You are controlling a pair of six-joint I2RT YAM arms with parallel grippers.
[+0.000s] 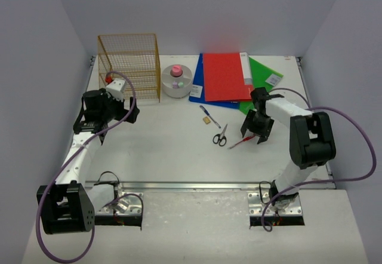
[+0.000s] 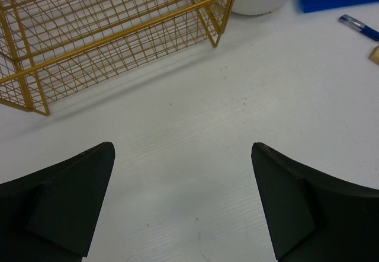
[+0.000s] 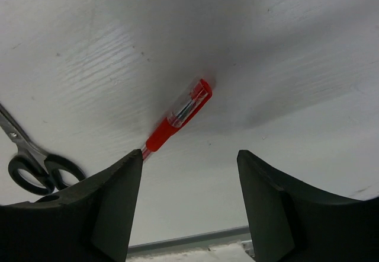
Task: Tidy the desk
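Observation:
The white desk (image 1: 167, 150) holds loose stationery. A red pen (image 1: 242, 141) lies right of centre, and black-handled scissors (image 1: 221, 136) lie just left of it. A blue pen (image 1: 209, 116) and a small tan eraser (image 1: 206, 120) lie further back. My right gripper (image 1: 256, 134) is open and empty, low over the desk beside the red pen (image 3: 177, 117), which lies just ahead of its left finger (image 3: 118, 191). My left gripper (image 1: 130, 112) is open and empty over bare desk in front of the gold wire rack (image 1: 129, 67).
A white round container (image 1: 176, 82) with a pink item stands right of the rack. Red (image 1: 225, 76), blue (image 1: 197, 88) and green (image 1: 262, 73) folders lie stacked at the back. A metal rail (image 1: 179, 186) runs along the near edge. Pale walls enclose the desk.

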